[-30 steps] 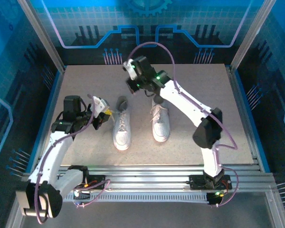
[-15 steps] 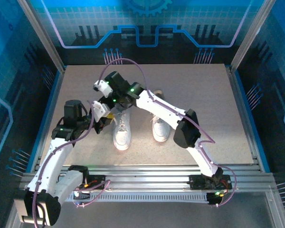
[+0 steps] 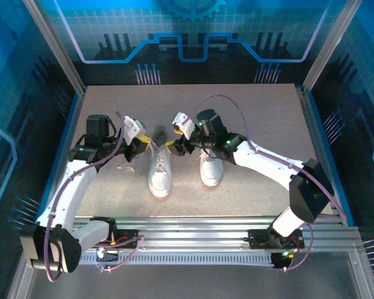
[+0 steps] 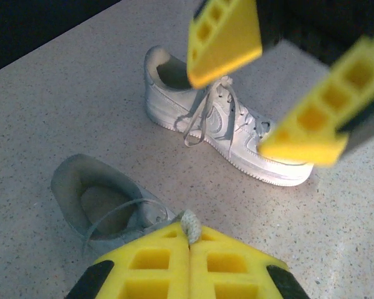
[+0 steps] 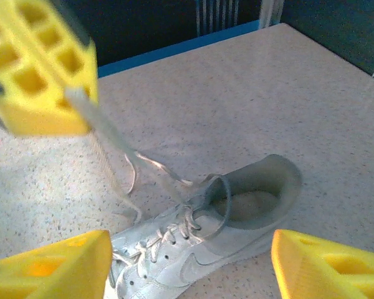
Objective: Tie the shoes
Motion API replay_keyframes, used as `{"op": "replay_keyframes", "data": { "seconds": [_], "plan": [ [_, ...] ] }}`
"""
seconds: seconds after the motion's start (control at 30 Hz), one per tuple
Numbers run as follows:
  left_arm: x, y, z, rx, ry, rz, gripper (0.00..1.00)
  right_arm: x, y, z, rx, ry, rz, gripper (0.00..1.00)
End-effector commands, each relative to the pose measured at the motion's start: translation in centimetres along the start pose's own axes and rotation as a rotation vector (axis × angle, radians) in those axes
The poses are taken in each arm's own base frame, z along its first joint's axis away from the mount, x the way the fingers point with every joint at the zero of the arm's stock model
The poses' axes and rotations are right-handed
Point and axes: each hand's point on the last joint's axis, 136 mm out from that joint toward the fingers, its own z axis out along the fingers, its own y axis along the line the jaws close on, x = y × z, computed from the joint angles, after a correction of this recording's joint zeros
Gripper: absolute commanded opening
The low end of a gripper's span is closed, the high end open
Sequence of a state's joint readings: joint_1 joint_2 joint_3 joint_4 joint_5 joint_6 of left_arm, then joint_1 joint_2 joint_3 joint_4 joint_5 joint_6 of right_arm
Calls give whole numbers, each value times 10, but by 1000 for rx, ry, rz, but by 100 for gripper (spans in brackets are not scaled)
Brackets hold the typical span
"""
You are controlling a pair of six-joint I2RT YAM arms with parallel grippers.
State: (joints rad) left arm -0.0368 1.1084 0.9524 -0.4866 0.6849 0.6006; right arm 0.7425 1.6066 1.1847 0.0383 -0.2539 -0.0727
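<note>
Two white sneakers lie side by side mid-table, toes toward the arms: the left shoe (image 3: pixel 160 169) and the right shoe (image 3: pixel 210 166). My left gripper (image 3: pixel 139 146) hovers just left of the left shoe's heel opening (image 4: pixel 98 207) and is shut on a white lace (image 4: pixel 191 223) that runs taut down to that shoe's eyelets (image 5: pixel 174 232). The right gripper (image 3: pixel 176 145) hangs between the two shoes near their heels, open, its yellow fingers (image 5: pixel 56 266) spread wide above the left shoe (image 5: pixel 202 255) with nothing between them. A second lace end (image 5: pixel 132 180) loops loose on the table.
The speckled tabletop (image 3: pixel 255 112) has free room behind and to either side of the shoes. Blue-lit walls and metal frame posts (image 3: pixel 57 51) ring the table. A rail (image 3: pixel 193 225) runs along the near edge by the arm bases.
The right gripper swung from the table's back over toward the left gripper, then came back to hover between the shoes. The left gripper kept its hold on the lace and shifted slightly back.
</note>
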Motion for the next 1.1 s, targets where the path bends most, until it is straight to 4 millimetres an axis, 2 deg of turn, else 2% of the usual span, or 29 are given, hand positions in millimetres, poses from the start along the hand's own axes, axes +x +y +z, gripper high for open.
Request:
{"op": "replay_keyframes", "data": {
  "seconds": [0.0, 0.1, 0.3, 0.4, 0.47, 0.53, 0.57, 0.63, 0.67, 0.73, 0.87, 0.97, 1.07],
  "plan": [
    [-9, -1, -4, 30, 10, -46, 0, -30, 16, 15, -79, -122, -112, 72],
    [-10, 3, -3, 29, 22, -67, 0, -33, 26, 34, -117, -108, -127, 74],
    [-11, 9, 1, 27, 23, -92, 0, -34, 39, 58, -166, -120, -118, 74],
    [-12, 13, 3, 23, 17, -106, 0, -33, 42, 67, -180, -101, -113, 67],
    [-13, 15, 3, 19, 14, -113, 0, -32, 41, 71, -180, -95, -102, 51],
    [-12, 20, 4, 2, 15, -117, 0, -30, 37, 73, -166, -74, -92, 16],
    [-11, 23, 4, -13, 18, -121, 0, -30, 36, 73, -157, -67, -89, 8],
    [-7, 32, 3, -66, 28, -140, 26, -28, 32, 73, -136, -49, -89, 0],
    [-3, 37, 2, -96, 35, -156, 33, -27, 31, 73, -132, -39, -86, 0],
    [8, 51, -2, -174, 53, -205, 43, -24, 28, 72, -135, -16, -74, 0],
    [36, 80, -15, -339, 94, -391, 47, -21, 28, 71, -146, 11, -65, 0],
    [76, 105, -30, -527, 204, -651, 53, -19, 30, 69, -155, 19, -62, 0],
    [113, 106, -30, -539, 342, -863, 54, -16, 31, 69, -162, 31, -57, 0]
  ]
}}
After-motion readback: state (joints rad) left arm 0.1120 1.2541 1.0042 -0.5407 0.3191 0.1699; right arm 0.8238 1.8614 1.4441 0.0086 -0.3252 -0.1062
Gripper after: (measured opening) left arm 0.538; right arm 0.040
